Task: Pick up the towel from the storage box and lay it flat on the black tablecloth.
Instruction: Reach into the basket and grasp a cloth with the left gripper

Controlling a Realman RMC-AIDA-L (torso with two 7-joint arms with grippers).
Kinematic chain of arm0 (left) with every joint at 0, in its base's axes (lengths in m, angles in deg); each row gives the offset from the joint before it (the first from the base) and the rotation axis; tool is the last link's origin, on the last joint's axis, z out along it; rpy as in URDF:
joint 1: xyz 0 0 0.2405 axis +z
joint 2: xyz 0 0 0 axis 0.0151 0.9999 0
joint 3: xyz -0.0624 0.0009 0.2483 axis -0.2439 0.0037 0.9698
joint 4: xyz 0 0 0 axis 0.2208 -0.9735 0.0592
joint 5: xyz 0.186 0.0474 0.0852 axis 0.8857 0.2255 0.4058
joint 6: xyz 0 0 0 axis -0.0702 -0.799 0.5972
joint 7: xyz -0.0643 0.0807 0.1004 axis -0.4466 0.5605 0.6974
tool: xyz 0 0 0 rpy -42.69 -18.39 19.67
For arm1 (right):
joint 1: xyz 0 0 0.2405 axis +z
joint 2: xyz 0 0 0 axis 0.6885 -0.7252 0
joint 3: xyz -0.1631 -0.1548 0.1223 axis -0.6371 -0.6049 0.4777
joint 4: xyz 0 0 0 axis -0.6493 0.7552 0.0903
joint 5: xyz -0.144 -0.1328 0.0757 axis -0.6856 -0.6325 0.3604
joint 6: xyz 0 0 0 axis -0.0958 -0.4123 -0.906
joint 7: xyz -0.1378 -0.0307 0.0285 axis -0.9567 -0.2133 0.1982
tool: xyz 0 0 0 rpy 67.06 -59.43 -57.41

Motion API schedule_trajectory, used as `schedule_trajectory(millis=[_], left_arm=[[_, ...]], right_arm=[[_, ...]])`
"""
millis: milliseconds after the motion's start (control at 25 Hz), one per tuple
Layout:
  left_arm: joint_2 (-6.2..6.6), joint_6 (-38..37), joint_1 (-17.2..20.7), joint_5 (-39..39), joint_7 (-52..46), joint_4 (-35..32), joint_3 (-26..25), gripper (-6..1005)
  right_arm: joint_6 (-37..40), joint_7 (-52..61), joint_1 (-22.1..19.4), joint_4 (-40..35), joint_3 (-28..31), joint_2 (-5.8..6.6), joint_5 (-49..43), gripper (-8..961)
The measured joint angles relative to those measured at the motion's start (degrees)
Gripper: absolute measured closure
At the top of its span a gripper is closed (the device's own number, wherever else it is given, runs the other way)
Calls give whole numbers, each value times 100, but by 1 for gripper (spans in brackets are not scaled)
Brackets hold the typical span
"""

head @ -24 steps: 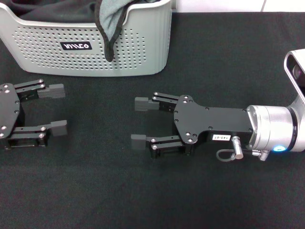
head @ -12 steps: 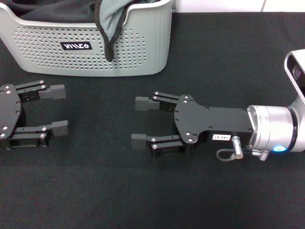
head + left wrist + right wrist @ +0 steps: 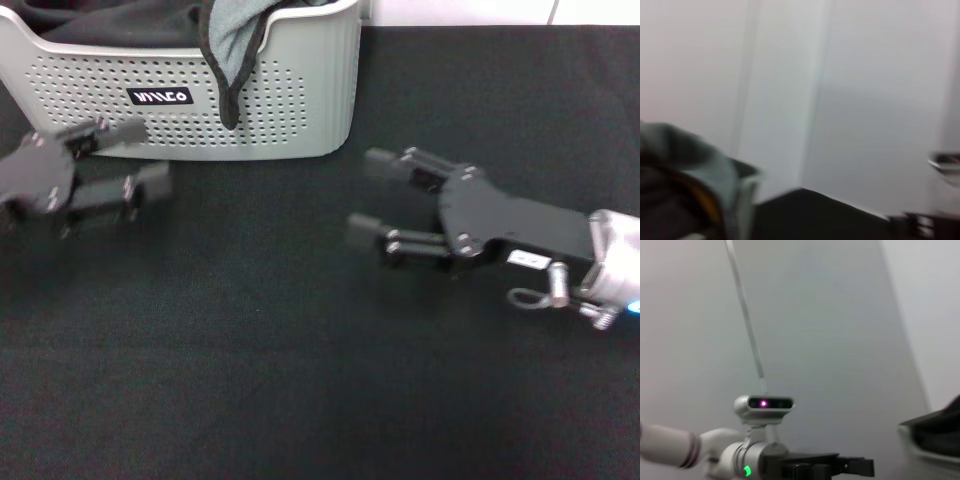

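The towel (image 3: 232, 50) hangs grey-teal over the front rim of the storage box (image 3: 290, 100) at the back left; the left wrist view shows its grey fold with an orange edge (image 3: 695, 175). The rest of the towel lies inside the box, partly hidden. My left gripper (image 3: 145, 155) hovers open and empty just in front of the box's front wall, near its black label. To the right of the box my right gripper (image 3: 369, 194) is open and empty, tilted, above the black tablecloth (image 3: 300, 380). In the right wrist view the left gripper (image 3: 855, 466) appears farther off.
A dark charcoal cloth (image 3: 110, 20) fills the left part of the box. The left arm's wrist camera (image 3: 764, 403) shows in the right wrist view, with the box's edge (image 3: 930, 440) at the side. A white wall lies behind the table.
Both arms have moved. The left gripper went back and slightly right to the box's front wall. The right gripper shifted right and back and now sits at an angle. Both stay open.
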Motion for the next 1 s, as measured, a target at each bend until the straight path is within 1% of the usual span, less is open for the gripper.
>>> schedule_trajectory(millis=[120,160,240,320,360,400,480,640,720,840,1000], left_arm=[[-289,536,-140,33,-185,7,-225,182],[-402,789,-200,62,-241,13,-217,182],[-567,1239,-301,149,-311,21,-185,182],[-688,1648,-399,318,-351,45,-177,182],[-688,1648,-399,318,-351,45,-177,182],[-764,1951,-476,440,-385,93,-177,182],[-843,2339,-589,503,-383,234,-177,182],[-883,2786,-736,493,-286,466,-179,182],[-884,2874,-804,466,-231,588,-185,182],[-884,2900,-890,406,-196,666,-199,182],[-886,2839,-906,127,-194,771,-179,181]], right_arm=[[2,-162,-241,22,283,54,-8,81],[8,-212,-301,20,353,62,-10,81],[48,-263,-408,16,452,67,-10,82],[115,-314,-495,7,499,67,-2,82],[158,-341,-546,7,515,67,10,82],[193,-367,-596,7,541,66,15,82],[226,-402,-665,18,613,55,13,82],[272,-476,-735,20,663,29,2,82],[277,-487,-734,21,666,25,11,82],[271,-488,-735,21,672,41,34,81],[223,-506,-718,24,732,39,22,81]])
